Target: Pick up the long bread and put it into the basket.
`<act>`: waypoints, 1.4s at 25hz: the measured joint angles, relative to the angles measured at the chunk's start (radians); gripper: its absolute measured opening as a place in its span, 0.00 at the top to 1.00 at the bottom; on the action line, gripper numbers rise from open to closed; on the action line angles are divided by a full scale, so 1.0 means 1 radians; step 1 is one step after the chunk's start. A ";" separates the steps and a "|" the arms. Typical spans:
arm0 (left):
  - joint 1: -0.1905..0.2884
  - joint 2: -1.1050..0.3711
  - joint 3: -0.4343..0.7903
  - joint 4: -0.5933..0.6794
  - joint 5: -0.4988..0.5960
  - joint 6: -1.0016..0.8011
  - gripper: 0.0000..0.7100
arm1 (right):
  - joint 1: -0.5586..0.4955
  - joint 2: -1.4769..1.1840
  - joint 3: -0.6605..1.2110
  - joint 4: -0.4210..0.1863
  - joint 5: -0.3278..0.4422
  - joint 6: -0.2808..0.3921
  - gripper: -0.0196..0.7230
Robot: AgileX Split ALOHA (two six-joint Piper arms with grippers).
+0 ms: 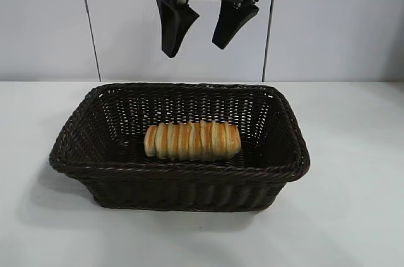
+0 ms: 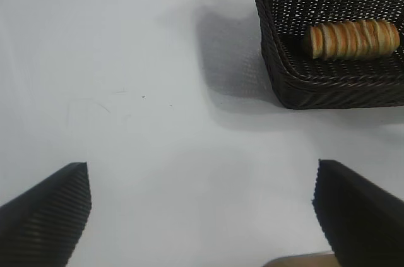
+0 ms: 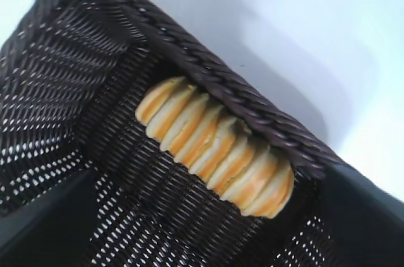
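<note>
bright, even light | soft shadow beside basket (image 2: 278, 59) | frames sharp

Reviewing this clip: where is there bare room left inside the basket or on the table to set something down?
Inside the basket, the long bread lies along the far wall; the floor in front of it, toward the near rim, is bare. The table is open left, right and in front of the basket. The right gripper hangs above the far rim, jaws open, crowding that approach. The left gripper is open over bare table.

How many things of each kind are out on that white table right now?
Long bread: 1, lying inside the basket
Basket: 1, dark brown wicker
Grippers: 2, the right gripper open above the basket, the left gripper open over bare table
Total: 4
</note>
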 joint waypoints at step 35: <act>0.000 0.000 0.000 0.000 0.000 0.000 0.03 | -0.589 -0.071 0.000 -0.207 0.003 0.109 0.04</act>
